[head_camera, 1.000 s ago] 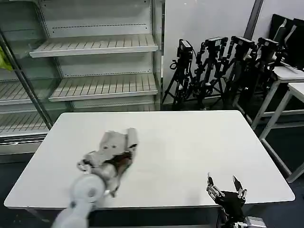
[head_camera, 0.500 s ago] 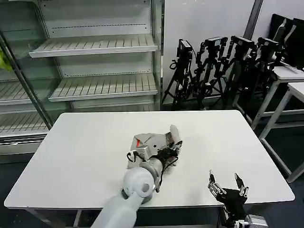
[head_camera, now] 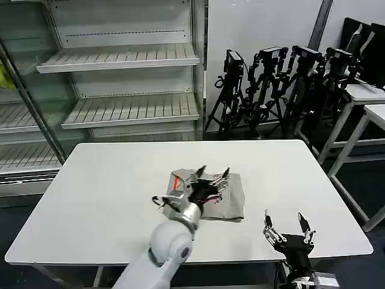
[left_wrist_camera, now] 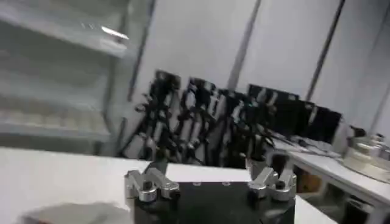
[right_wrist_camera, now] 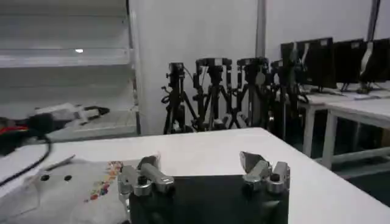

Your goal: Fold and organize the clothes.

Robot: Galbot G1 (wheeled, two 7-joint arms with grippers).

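One folded shirt [head_camera: 210, 194] is counted on one worktop [head_camera: 108, 180] — two grippers are seen, left [head_camera: 212, 174] and right [head_camera: 287, 226]. Four tripods [head_camera: 283, 90] are counted behind.

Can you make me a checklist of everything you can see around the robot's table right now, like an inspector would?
Surface: white table, bare apart from the shirt.
Job's things: one folded light grey shirt lies flat near the table's middle, orange collar lining showing, colourful print visible in the right wrist view.
Clutter: nothing seen.
Grippers: left gripper open, over the shirt; right gripper open, at the table's near edge, holding nothing.
Cables: a thin dark cable loops beside the left wrist.
Surroundings: empty shelves behind the table, a row of black tripods, and more white tables to the right.
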